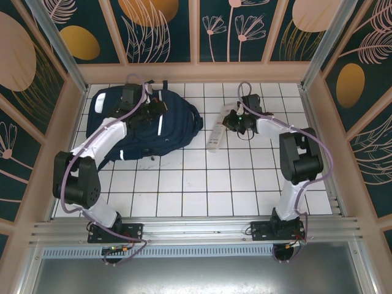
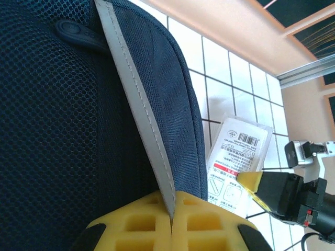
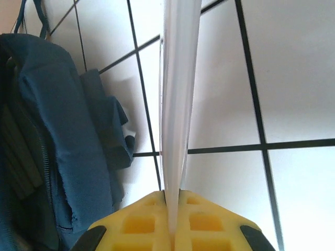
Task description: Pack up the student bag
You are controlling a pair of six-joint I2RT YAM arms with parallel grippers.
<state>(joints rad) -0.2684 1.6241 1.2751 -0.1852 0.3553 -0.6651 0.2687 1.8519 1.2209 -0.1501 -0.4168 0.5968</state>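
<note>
The backpack (image 1: 144,125), at the far left of the table (image 1: 245,184), is pinched at its grey stripe (image 2: 138,99) by the left gripper (image 2: 171,206), and a flat packet (image 3: 178,104), pinched by the right gripper (image 3: 174,201), is judged due for carrying to the opening.

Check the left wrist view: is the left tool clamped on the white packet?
No, the left tool is shut on the reflective stripe of the student bag; the white packet is off beside the bag.
</note>
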